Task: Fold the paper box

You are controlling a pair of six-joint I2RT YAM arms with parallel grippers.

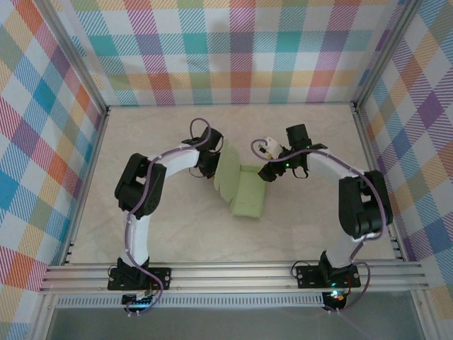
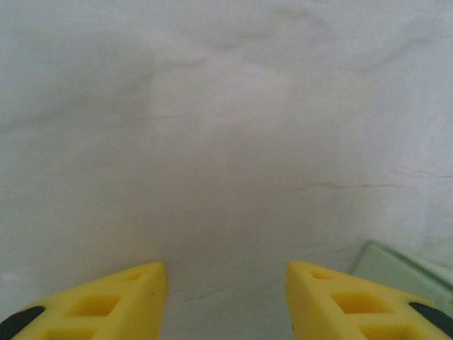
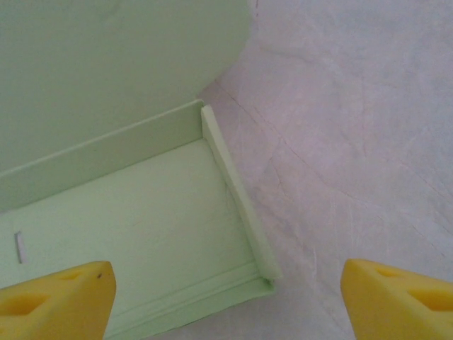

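Left fingers (image 2: 106,304) gape over bare table (image 2: 226,142); right fingers (image 3: 56,297) gape astride the paper box (image 3: 141,212) edge.

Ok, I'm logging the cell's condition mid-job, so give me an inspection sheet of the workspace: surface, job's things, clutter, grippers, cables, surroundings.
Surface: pale marbled tabletop, with faint hairline marks in the wrist views.
Job's things: paper box, pale green and partly folded. Low walls are raised around its floor, and a large flap stands up on the left arm's side.
Clutter: nothing seen.
Grippers: left gripper is open over bare table, with a corner of the box to its right. Right gripper is open wide, straddling the box's side wall and holding nothing.
Cables: purple cables run along both arms.
Surroundings: plaid fabric walls; aluminium rail at the near edge.
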